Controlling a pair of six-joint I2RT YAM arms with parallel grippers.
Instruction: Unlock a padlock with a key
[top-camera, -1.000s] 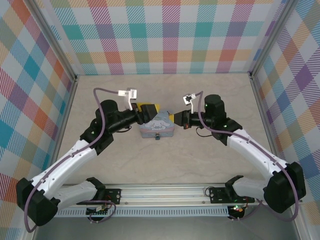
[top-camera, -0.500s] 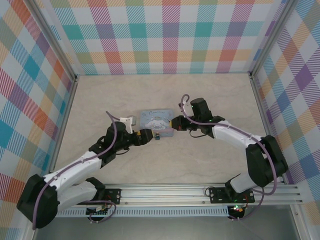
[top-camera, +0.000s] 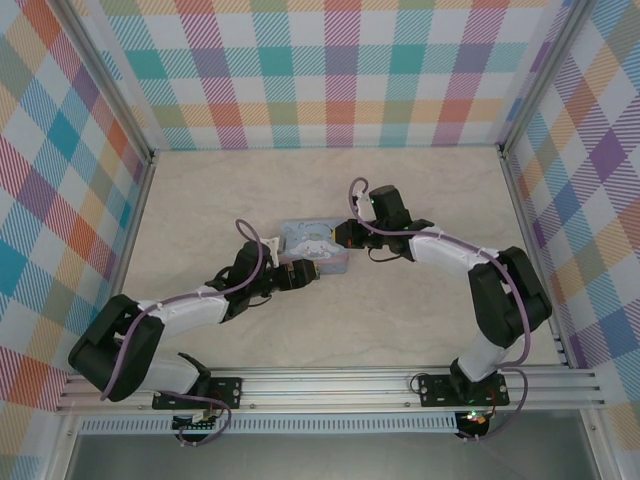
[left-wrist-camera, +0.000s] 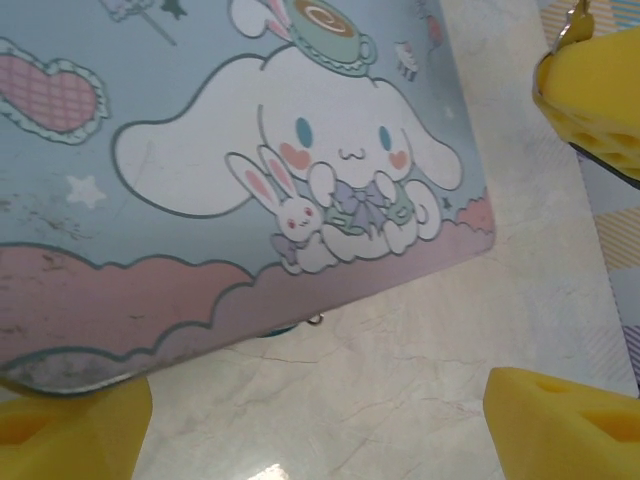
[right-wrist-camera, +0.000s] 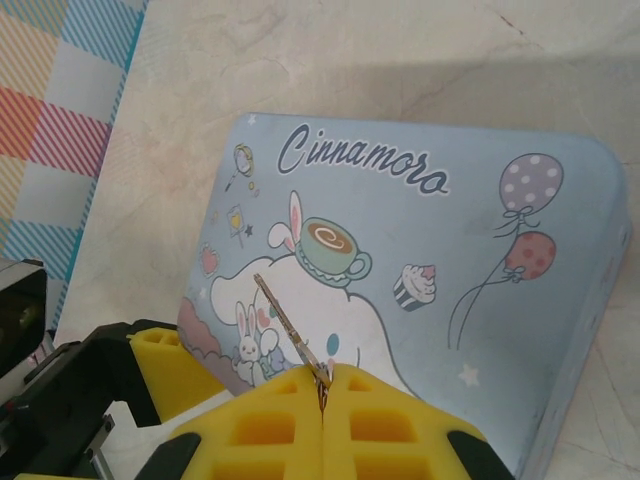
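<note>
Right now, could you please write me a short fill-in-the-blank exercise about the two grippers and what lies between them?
1. The right gripper is shut on a thin metal ____.
2. The left gripper has its yellow-padded jaws standing wide ____.
3. The thin metal thing reaches out over the cartoon-printed lid of the pale blue ____.
Missing words: key; open; tin.

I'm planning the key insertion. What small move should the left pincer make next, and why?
Probably ease the open left pincer toward the padlock, which barely peeks from under the edge of the tin, and close on it. The right pincer is shut on the key near the tin, and no pincer holds the padlock.
</note>
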